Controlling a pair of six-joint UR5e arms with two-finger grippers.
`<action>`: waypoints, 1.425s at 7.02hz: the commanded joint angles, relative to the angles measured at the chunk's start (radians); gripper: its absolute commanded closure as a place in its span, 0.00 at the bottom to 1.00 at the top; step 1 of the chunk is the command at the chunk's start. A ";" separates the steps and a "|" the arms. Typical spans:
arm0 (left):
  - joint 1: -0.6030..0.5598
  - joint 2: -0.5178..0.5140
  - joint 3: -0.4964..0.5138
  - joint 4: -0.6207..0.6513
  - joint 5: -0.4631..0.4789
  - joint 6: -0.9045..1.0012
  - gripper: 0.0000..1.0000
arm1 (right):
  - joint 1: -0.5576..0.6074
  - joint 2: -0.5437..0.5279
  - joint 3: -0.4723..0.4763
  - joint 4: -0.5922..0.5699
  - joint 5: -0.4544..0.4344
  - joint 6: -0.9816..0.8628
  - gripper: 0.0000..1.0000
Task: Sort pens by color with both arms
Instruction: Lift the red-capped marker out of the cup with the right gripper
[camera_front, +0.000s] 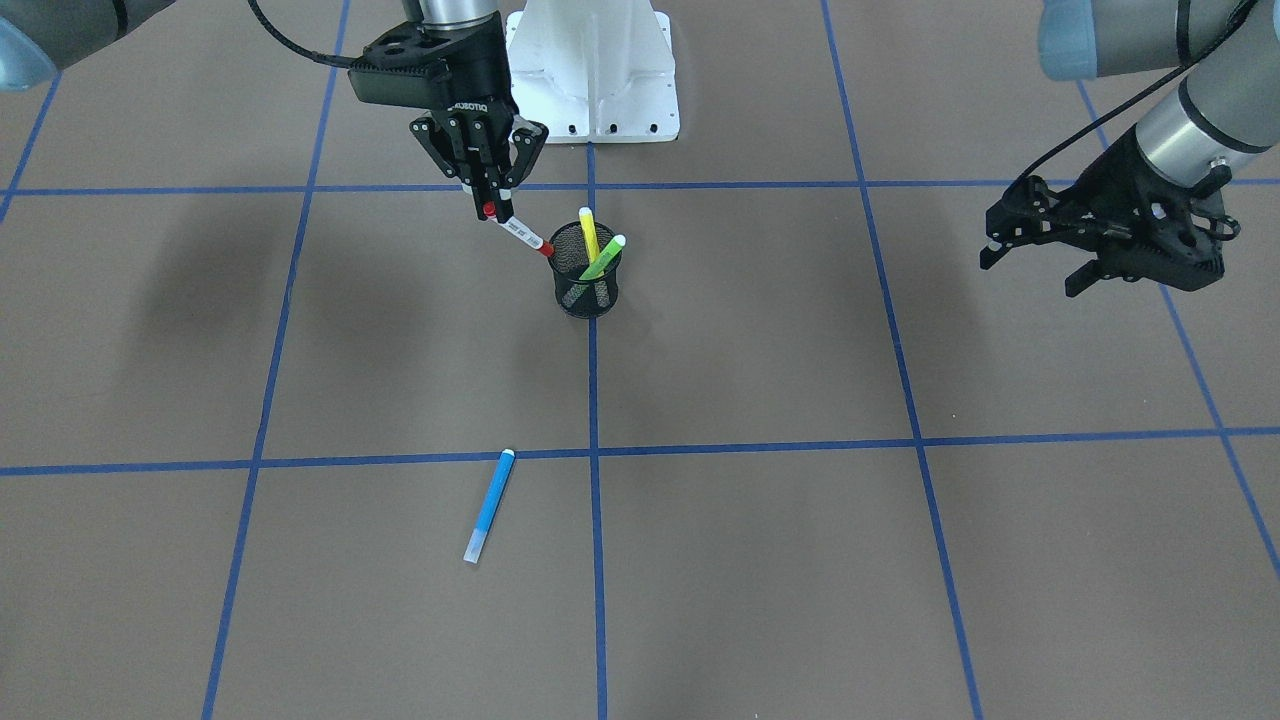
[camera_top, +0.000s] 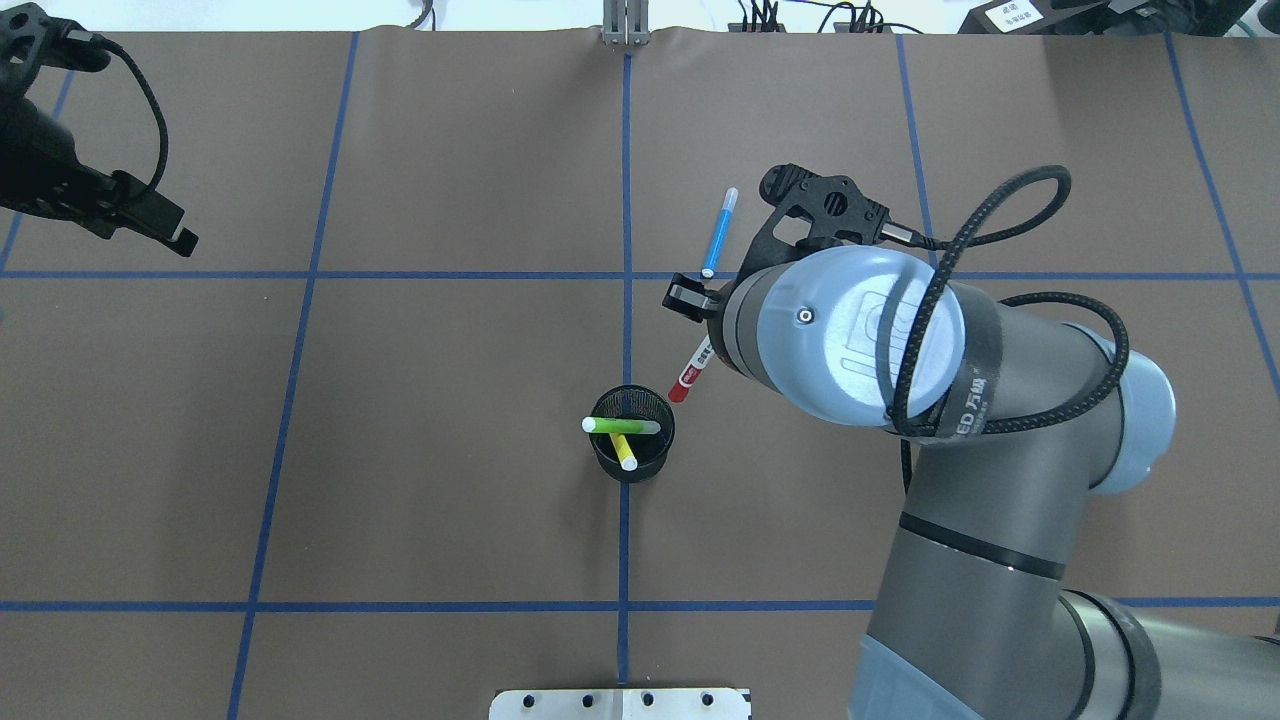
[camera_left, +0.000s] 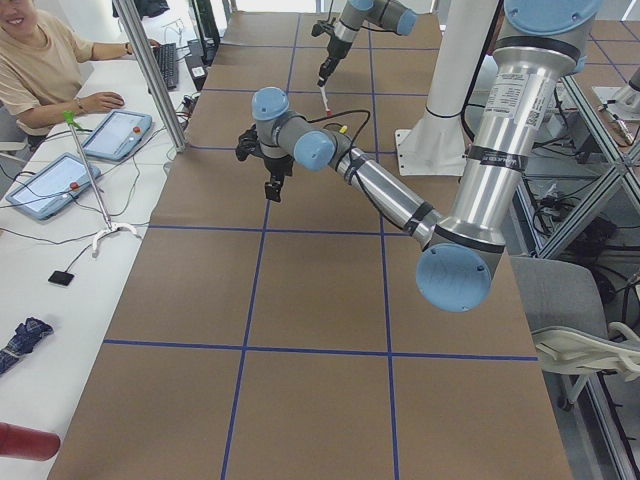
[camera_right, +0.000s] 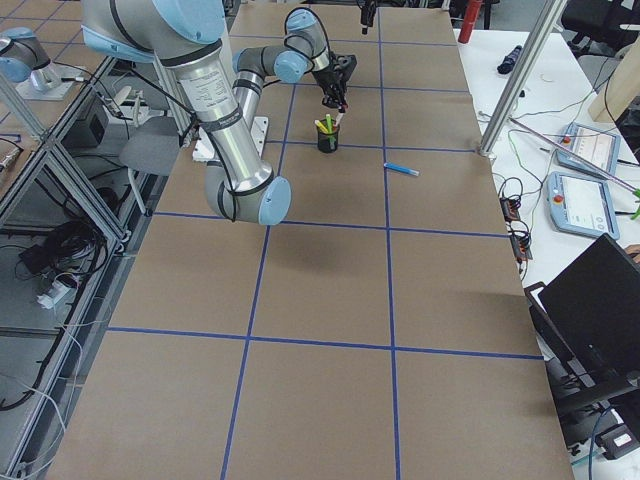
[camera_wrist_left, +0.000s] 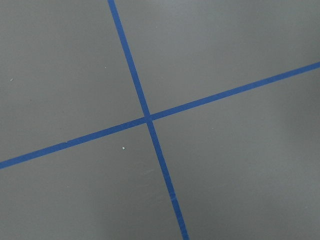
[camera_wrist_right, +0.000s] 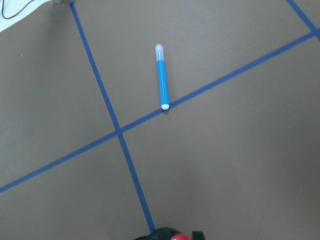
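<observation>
My right gripper (camera_front: 494, 203) is shut on the upper end of the white-barrelled pen with red ends (camera_front: 520, 233). It holds the pen tilted, with the lower red tip (camera_top: 683, 385) just outside the rim of the black mesh cup (camera_front: 588, 290). The yellow pen (camera_front: 589, 232) and the light green pen (camera_front: 603, 258) stand in the cup. The blue pen (camera_front: 489, 505) lies flat on the table far from the robot, and it also shows in the right wrist view (camera_wrist_right: 163, 76). My left gripper (camera_front: 1032, 266) is open and empty, hovering well off to the side.
The white base mount (camera_front: 592, 70) stands behind the cup. Blue tape lines (camera_wrist_left: 148, 119) divide the brown table into squares. An operator (camera_left: 40, 60) sits at a side desk with tablets beyond the table's edge.
</observation>
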 joint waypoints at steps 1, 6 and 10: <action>0.001 -0.002 -0.005 -0.009 0.013 -0.011 0.01 | 0.025 0.082 -0.119 0.004 -0.112 -0.028 1.00; 0.002 0.001 0.000 -0.009 0.013 -0.010 0.01 | 0.058 0.188 -0.592 0.381 -0.496 -0.083 1.00; 0.004 -0.003 0.004 -0.009 0.013 -0.011 0.01 | 0.156 0.342 -0.985 0.537 -0.571 -0.199 1.00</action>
